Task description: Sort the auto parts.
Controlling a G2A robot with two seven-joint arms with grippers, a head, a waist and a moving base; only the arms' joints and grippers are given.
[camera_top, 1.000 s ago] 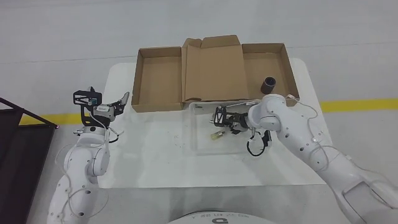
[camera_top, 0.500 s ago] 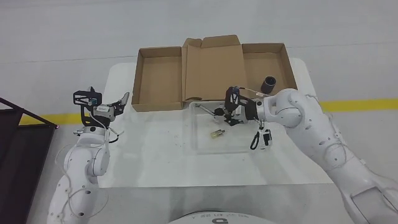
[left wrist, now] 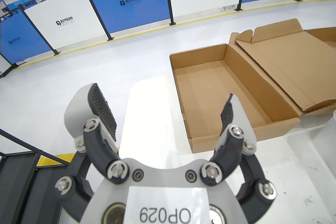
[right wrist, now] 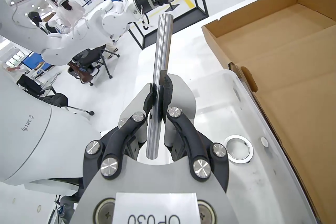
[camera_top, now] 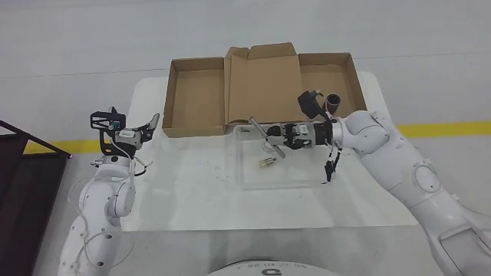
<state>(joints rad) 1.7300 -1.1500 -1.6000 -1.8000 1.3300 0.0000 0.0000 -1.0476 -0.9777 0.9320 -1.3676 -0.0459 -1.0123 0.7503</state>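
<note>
- Your right gripper [right wrist: 157,93] is pinching a metal rod [right wrist: 163,46] near its middle, lifted above the clear tray [right wrist: 265,177]; the rod is not yet set down anywhere.
- A metal ring [right wrist: 238,149] lies in the tray just beneath and beside that gripper, waiting to be sorted.
- Beyond the gripper, the cardboard box [camera_top: 192,130] holds a dark cylinder [camera_top: 331,103] in the compartment nearest the right arm.
- Your left gripper [left wrist: 161,95] is spread wide with nothing between its fingers, over the tabletop [left wrist: 147,125] edge, well apart from the tray.
- By my reckoning you are early on: one part boxed, one in hand, at least one left.
</note>
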